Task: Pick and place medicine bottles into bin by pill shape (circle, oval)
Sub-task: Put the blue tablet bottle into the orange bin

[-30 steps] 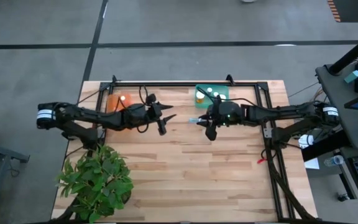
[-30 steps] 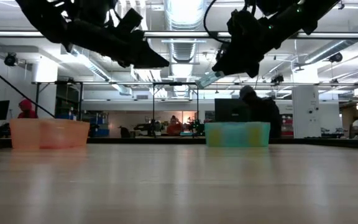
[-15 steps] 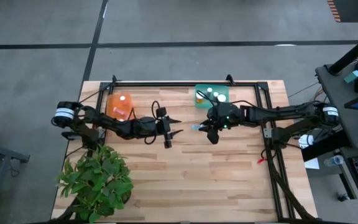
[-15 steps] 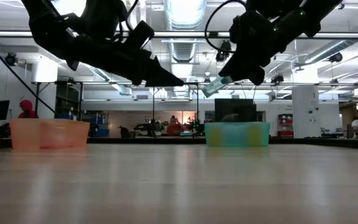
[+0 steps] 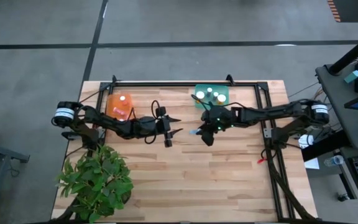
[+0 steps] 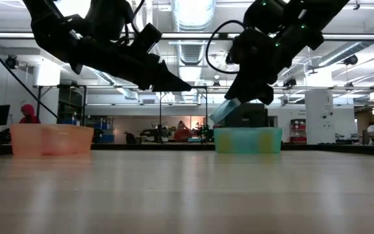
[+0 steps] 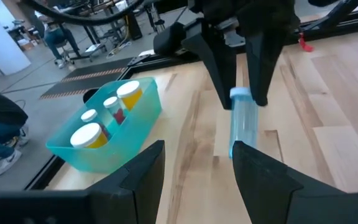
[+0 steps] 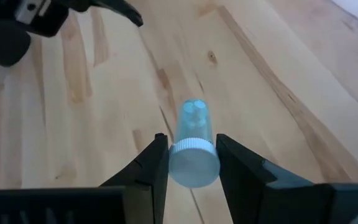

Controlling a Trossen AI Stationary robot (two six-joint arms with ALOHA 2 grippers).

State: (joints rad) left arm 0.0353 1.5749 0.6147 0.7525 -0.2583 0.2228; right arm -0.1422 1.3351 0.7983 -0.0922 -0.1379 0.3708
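Note:
My right gripper (image 5: 199, 131) is shut on a small clear bluish medicine bottle (image 8: 194, 124) with a pale cap, above the middle of the table. The bottle also shows in the low view (image 6: 223, 112) and the left wrist view (image 7: 243, 124). My left gripper (image 5: 178, 126) is open and empty, just to the left of the bottle and pointing at it, and also clear of the table (image 6: 174, 81). A teal bin (image 5: 212, 96) at the far edge holds several white-capped bottles (image 7: 87, 135). An orange bin (image 5: 120, 104) stands at the far left. My right gripper pinches the bottle's cap end (image 8: 193, 165) between its two fingers. The fingers slant down from the table's right side, and the body points on past the fingertips. The bottle hangs tilted below the fingers, its bottom end (image 6: 217, 117) lowest, clear of the table.
A potted green plant (image 5: 98, 180) stands at the near left corner. A black frame rail (image 5: 185, 83) runs along the far edge and down the right side. Bare wooden table (image 5: 210, 180) lies toward the near edge.
My right gripper has gone a little toward the table's left and near edges and down. The bottle has come lower and tipped more steeply. My left gripper first reached toward the table's right, nearer the bottle, and has since kept still, open.

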